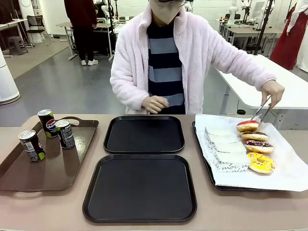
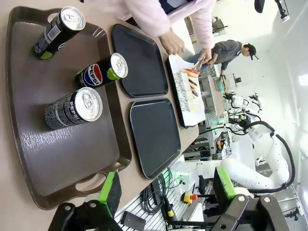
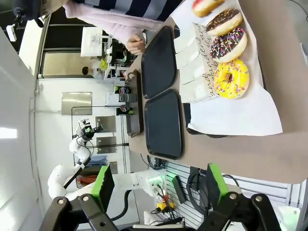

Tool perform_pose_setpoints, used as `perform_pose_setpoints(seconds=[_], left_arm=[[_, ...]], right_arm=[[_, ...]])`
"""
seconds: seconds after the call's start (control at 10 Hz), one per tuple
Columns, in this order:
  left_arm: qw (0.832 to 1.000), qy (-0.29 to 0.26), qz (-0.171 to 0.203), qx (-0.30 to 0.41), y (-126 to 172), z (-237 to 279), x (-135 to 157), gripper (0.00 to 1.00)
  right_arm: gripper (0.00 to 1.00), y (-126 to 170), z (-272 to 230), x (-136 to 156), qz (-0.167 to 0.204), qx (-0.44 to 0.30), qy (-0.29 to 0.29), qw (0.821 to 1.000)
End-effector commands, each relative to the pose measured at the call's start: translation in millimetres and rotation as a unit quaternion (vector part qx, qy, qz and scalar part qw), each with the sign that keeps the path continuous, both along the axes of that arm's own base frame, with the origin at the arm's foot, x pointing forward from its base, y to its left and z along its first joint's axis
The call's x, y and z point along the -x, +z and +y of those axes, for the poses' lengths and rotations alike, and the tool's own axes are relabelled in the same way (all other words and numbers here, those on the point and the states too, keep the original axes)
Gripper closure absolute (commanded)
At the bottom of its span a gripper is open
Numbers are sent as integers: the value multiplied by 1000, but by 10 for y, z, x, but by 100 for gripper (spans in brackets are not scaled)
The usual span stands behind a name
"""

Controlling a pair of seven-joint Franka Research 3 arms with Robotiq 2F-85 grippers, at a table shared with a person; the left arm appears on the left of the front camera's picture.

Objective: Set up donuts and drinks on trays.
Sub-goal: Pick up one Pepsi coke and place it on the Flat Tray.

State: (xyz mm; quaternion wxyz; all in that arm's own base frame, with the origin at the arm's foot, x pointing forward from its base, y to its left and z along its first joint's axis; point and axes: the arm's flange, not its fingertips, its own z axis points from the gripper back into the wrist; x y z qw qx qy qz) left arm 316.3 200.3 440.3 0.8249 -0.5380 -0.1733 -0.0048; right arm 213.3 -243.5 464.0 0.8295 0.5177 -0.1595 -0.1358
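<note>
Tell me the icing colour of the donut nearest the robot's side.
Yellow icing with coloured sprinkles on that donut, clearest in the right wrist view.

A lab hall: long white worktables, bare grey floor, stool, loose cables.

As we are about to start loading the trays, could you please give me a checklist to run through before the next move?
1. The near black tray and the far black tray hold nothing: ok.
2. The three cans stand upright on the brown tray: ok.
3. The left tool is open and holds nothing: ok.
4. The right tool is open and holds nothing: ok.
5. The donut area is free of the person: not ok; the person's hand holds tongs at the red-iced donut.
6. The white boxes are unfolded for use: cannot tell.
</note>
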Motion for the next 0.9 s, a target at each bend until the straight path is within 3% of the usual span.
perform_pose_setpoints(seconds=[0.0, 0.1, 0.4, 0.5, 0.6, 0.8], left_arm=[[1000, 0, 0, 0, 0, 1, 0, 0], [999, -12, 28, -41, 132, -40, -59, 0], [974, -64, 22, -215, 842, -507, -151, 0], [950, -73, 22, -301, 1015, -676, -170, 0], [913, -75, 31, -399, 1120, -835, -206, 0], [857, -76, 35, -509, 1131, -1216, -269, 0]], right_arm=[[0, -13, -2, -1, -12, -6, 1, 1000], [0, -13, -2, -1, -12, -6, 1, 1000], [0, -13, -2, -1, -12, -6, 1, 1000], [0, -13, -2, -1, -12, -6, 1, 1000], [0, -13, -2, -1, -12, -6, 1, 1000], [0, -13, -2, -1, -12, -6, 1, 1000]])
